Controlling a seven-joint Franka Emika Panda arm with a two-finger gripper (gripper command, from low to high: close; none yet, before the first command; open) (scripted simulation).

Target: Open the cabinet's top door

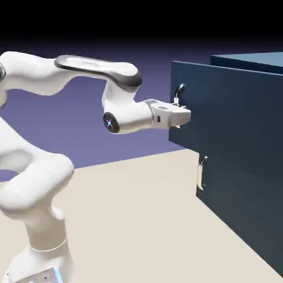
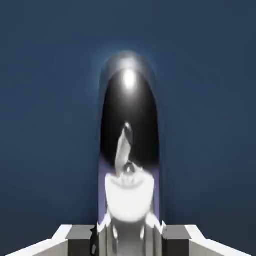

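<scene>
The cabinet (image 1: 237, 143) stands at the right on the beige tabletop (image 1: 143, 221), a dark blue box cut off by the picture's right edge. Its top door (image 1: 232, 116) is the upper front panel, swung a little way out from the cabinet body, with a small curved silver handle (image 1: 180, 92) near its left edge. Below it sits the lower panel (image 1: 243, 199) with its own silver handle (image 1: 202, 172). The white arm (image 1: 94, 77) reaches level from the left, nothing standing between it and the door, and the tool (image 1: 185, 113) is clenched on the upper handle. In the hand view the shiny handle (image 2: 129, 125) fills the middle, running down between the grey fingertips (image 2: 80, 240); the cabinet's inside is hidden.
</scene>
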